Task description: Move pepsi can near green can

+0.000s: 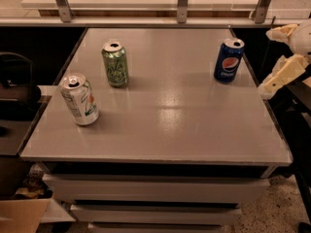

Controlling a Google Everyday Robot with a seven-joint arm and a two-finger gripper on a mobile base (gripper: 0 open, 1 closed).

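Camera view shows a broad grey table (184,115) filling most of the scene, with a railing (182,1) behind its far edge. At the right edge of the frame, just off the table's side, hangs the cream gripper (267,61), its two fingers spread apart and holding nothing.

The pepsi can (228,61) stands upright at the far right corner of the table, just to the left of the gripper and close to it, so the reach looks short and sideways. Its long axis is vertical, which suits a grasp from the side.

The green can (115,64) stands upright well apart, across the table to the far left. A white can (79,100) (not the target) sits nearer the front left.
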